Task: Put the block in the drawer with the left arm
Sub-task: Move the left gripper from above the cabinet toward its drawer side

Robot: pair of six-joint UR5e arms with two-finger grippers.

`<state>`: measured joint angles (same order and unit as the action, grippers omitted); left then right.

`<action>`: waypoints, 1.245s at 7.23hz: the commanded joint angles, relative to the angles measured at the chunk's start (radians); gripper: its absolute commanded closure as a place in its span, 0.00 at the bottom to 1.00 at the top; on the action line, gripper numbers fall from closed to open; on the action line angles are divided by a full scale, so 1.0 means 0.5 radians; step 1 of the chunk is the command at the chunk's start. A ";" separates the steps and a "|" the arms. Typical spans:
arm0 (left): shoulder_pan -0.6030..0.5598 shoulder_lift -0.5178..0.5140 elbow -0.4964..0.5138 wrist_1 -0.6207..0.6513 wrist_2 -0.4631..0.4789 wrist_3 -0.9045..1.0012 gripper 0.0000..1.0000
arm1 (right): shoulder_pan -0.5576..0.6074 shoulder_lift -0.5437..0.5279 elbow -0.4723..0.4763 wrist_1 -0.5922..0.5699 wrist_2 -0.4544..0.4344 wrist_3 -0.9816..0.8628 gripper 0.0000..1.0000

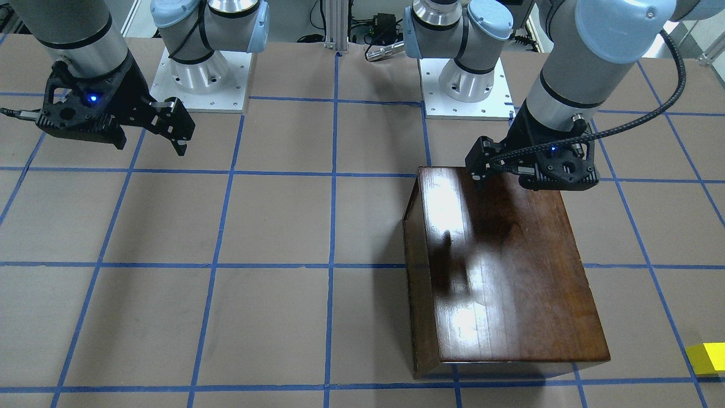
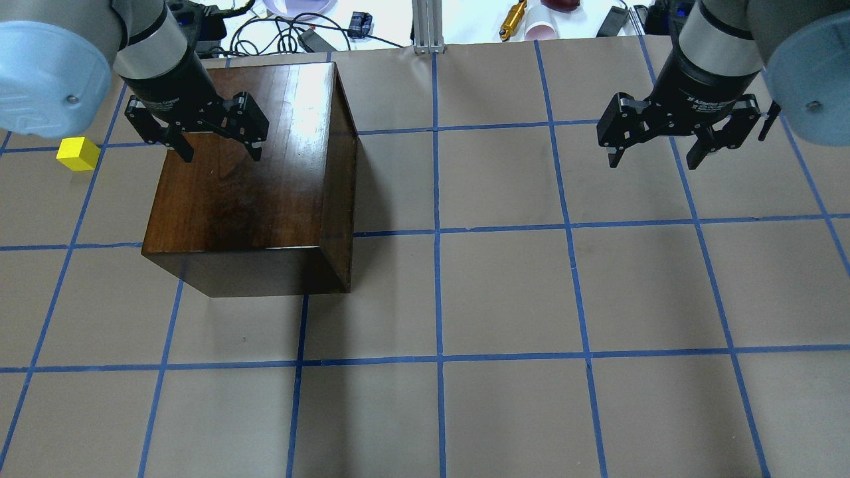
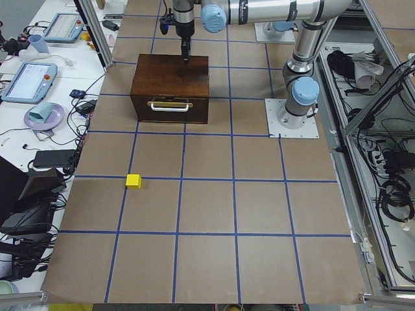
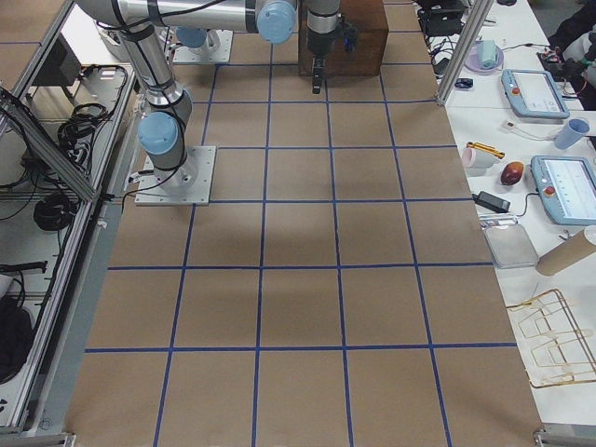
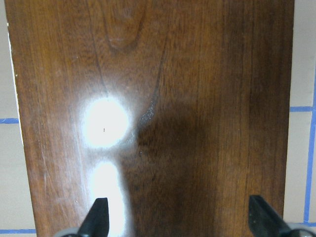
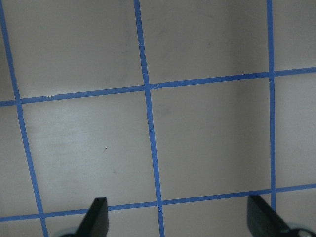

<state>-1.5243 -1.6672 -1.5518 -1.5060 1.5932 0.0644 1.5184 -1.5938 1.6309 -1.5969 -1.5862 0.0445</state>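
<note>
The yellow block (image 2: 78,153) lies on the table to the left of the dark wooden cabinet (image 2: 246,192), apart from it; it also shows in the exterior left view (image 3: 133,181) and at the front-facing view's right edge (image 1: 707,358). The drawer front (image 3: 170,107) carries a brass bar handle and sits flush, shut. My left gripper (image 2: 221,154) hovers open and empty over the cabinet's top (image 5: 158,98), fingertips (image 5: 98,219) spread wide. My right gripper (image 2: 654,161) is open and empty above bare table, far to the right.
Brown table (image 2: 505,299) with a blue tape grid. Both arm bases (image 1: 198,85) stand on plates at the robot's side. Cables, cups and tablets lie beyond the far table edge (image 2: 412,26). The block sits about one grid square in front of the drawer face (image 3: 170,107).
</note>
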 commanded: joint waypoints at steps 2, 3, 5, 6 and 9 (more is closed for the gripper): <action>0.008 -0.019 -0.004 0.024 0.007 0.000 0.00 | 0.000 0.000 -0.001 0.000 0.000 0.000 0.00; 0.011 -0.019 -0.007 0.051 0.020 0.003 0.00 | 0.000 0.000 -0.001 0.000 0.000 0.000 0.00; 0.027 -0.025 0.002 0.082 0.026 0.006 0.00 | 0.000 0.000 -0.001 0.000 0.000 0.000 0.00; 0.078 -0.031 0.014 0.082 0.017 0.034 0.00 | 0.000 0.000 -0.001 0.000 0.000 0.000 0.00; 0.397 -0.056 0.036 0.091 0.001 0.415 0.00 | 0.000 0.000 0.003 0.000 0.000 0.000 0.00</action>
<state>-1.3928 -1.6928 -1.5375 -1.4617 1.5953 0.1686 1.5186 -1.5938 1.6308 -1.5969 -1.5861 0.0444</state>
